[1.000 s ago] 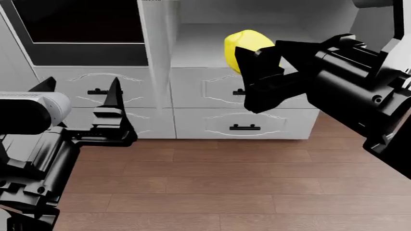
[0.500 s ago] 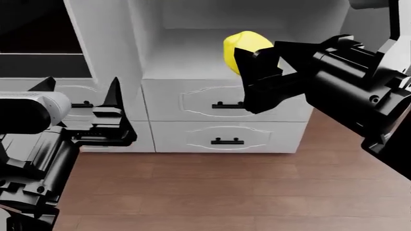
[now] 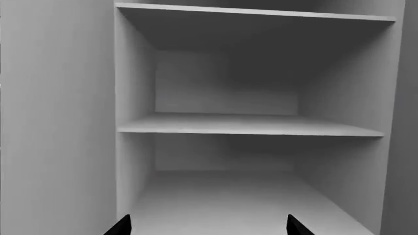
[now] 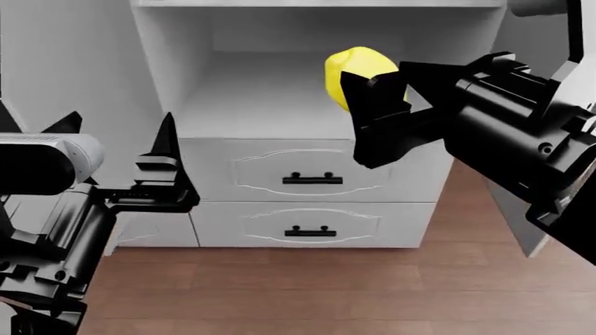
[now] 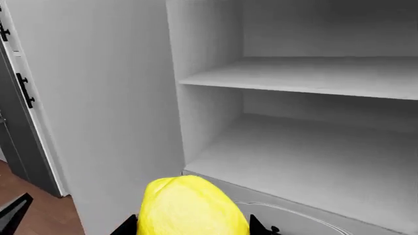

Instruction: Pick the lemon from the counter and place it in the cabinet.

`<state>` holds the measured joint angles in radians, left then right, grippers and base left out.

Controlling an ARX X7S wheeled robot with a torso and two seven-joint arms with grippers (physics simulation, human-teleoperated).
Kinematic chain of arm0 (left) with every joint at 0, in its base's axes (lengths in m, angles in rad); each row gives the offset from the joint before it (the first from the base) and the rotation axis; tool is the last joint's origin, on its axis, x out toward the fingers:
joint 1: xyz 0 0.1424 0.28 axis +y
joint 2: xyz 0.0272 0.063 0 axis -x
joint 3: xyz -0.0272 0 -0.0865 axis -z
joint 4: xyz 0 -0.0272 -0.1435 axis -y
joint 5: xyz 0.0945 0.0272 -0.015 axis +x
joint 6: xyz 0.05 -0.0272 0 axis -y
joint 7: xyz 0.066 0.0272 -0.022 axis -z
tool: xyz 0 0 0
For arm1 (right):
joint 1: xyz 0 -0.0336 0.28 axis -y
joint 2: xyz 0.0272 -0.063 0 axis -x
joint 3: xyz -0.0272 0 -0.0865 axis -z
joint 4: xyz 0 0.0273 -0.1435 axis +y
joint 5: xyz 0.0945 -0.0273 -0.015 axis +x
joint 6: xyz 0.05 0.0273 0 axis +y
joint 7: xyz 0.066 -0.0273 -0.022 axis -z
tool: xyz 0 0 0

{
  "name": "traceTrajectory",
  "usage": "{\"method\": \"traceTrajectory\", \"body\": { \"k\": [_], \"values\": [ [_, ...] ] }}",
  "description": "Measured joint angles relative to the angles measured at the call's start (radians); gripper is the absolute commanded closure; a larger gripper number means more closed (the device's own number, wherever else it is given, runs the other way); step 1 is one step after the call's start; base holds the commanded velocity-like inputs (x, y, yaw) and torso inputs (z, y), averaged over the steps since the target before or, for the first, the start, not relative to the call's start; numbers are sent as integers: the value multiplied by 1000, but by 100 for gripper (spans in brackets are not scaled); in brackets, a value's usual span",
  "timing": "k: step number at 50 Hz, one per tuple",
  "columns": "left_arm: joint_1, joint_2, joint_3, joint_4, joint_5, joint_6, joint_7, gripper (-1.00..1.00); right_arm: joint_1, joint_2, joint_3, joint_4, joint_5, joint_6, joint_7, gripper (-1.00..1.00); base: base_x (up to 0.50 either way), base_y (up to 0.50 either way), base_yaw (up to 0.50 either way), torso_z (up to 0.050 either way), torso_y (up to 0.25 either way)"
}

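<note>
The bright yellow lemon (image 4: 352, 70) hangs in the air in front of the cabinet (image 4: 251, 98), held between the fingers of my right gripper (image 4: 370, 87), which is shut on it. In the right wrist view the lemon (image 5: 188, 206) fills the space between the two fingertips, just outside the front edge of the cabinet's lowest open shelf (image 5: 307, 161). My left gripper (image 4: 116, 136) stands open and empty at the left, its fingertips (image 3: 119, 226) facing the cabinet's shelves (image 3: 248, 125). The counter is out of view.
Two drawers with black handles (image 4: 312, 179) sit under the open shelves. The brown wood floor (image 4: 308, 293) lies below. A tall white side wall (image 5: 98, 98) stands beside the shelves, with a dark-framed panel (image 5: 16, 122) further along.
The view has swung sideways: the cabinet has shifted left and down in the head view, the dark panel has left it, and the open shelves now face both grippers. The lemon stays gripped.
</note>
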<state>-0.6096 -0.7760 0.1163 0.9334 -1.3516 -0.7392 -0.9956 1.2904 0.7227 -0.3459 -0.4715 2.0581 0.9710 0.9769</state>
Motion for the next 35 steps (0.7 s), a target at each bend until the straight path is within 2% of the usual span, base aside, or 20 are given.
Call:
{"method": "traceTrajectory", "body": {
  "k": [35],
  "values": [
    [2,-10,2,5,-5,9,-7,-100,3,1,-13,6,-18,-3,-15,100,501,-190,0,0,1]
  ]
}}
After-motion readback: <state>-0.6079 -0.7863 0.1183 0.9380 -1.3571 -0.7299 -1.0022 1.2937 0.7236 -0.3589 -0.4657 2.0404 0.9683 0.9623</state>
